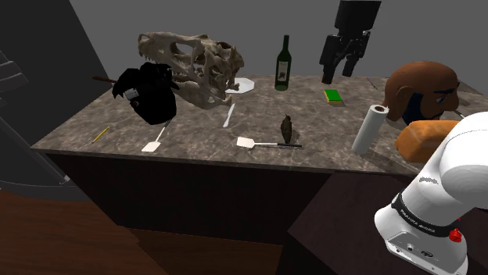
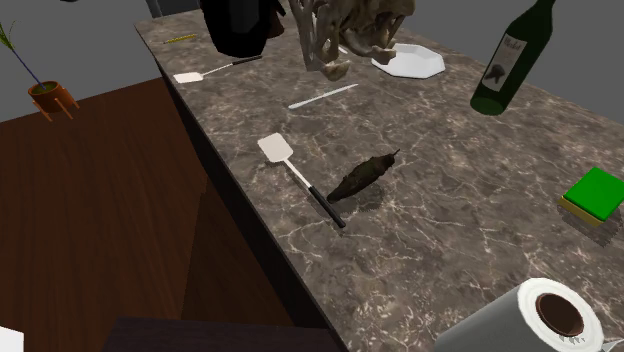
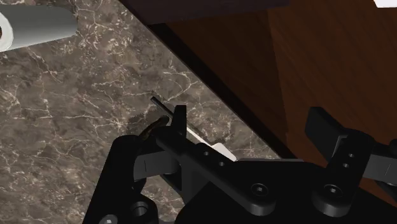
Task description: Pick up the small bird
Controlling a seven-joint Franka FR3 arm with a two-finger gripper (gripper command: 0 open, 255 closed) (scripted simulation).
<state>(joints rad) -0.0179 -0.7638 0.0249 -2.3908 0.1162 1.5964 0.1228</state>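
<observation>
The shoulder view stands beside the robot's stand, a little above it, and looks down and across the whole marble counter; the white arm takes its lower right corner. The second exterior view is much nearer. It looks from above the counter's end by the paper towel roll, along the top toward the skull, with the wooden floor on its left. Both these views share the white spatula, the small dark bird, the green bottle and the green sponge. The wrist view looks steeply down past the gripper at the counter's edge, the floor beside it and the roll.
</observation>
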